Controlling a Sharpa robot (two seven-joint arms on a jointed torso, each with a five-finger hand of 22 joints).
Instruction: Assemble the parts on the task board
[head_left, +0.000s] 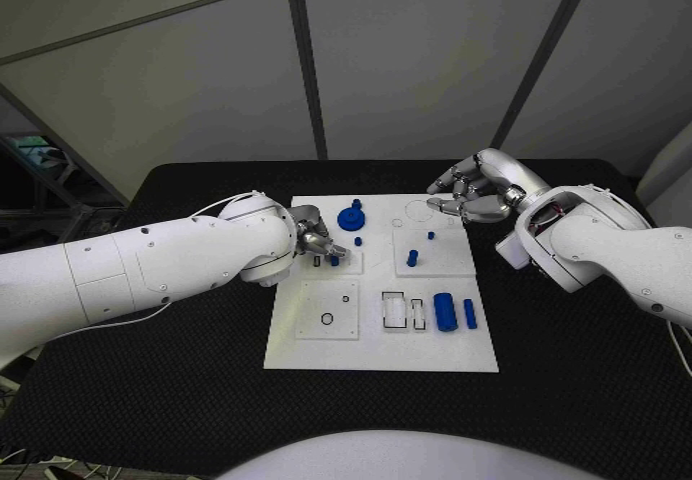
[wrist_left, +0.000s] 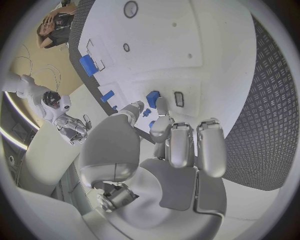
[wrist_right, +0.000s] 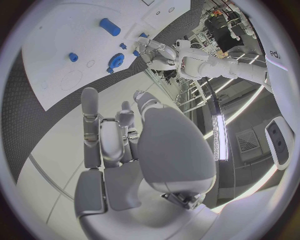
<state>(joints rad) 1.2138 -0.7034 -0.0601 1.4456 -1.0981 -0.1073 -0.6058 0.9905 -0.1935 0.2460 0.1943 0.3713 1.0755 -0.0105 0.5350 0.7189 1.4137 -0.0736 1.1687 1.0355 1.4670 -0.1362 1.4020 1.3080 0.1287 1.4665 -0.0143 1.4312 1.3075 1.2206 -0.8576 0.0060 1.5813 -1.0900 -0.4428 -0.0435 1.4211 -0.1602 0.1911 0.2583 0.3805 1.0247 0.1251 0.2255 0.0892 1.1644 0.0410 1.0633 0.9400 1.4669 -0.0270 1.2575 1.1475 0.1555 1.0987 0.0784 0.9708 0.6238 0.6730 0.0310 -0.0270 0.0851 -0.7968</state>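
Left hand (head_left: 319, 246) sits low over the left-middle of the task board (head_left: 325, 350); you've got its fingertips (wrist_left: 157, 107) bunched right at a small blue part (wrist_left: 152, 98), w/ a slim dark slot (wrist_left: 179, 99) just beside it. Can't tell if the part's actually pinched or only touched, so treat the grip as unconfirmed. Right hand (head_left: 473, 190) hovers off the board's far right corner, fingers curled in, nothing in them. Key relation: the part lies just ahead of the left fingertips, slot next to it on the side toward the board's left edge, so the left hand is far nearer; the job is prob. a short nudge or seat, not a reach. Slot's long axis runs roughly toward/away from you in the head view, so align w/ that. Crowding: blue gear (head_left: 352, 217) stands just beyond the hand, two small pegs (head_left: 413, 257) toward the right. Long blue block (head_left: 446, 311) and cylinder (head_left: 470, 312) lie close together at the near right. Open room is nearward, over the plain square plate (head_left: 329, 310); black counter (head_left: 173, 400) lies around the board.
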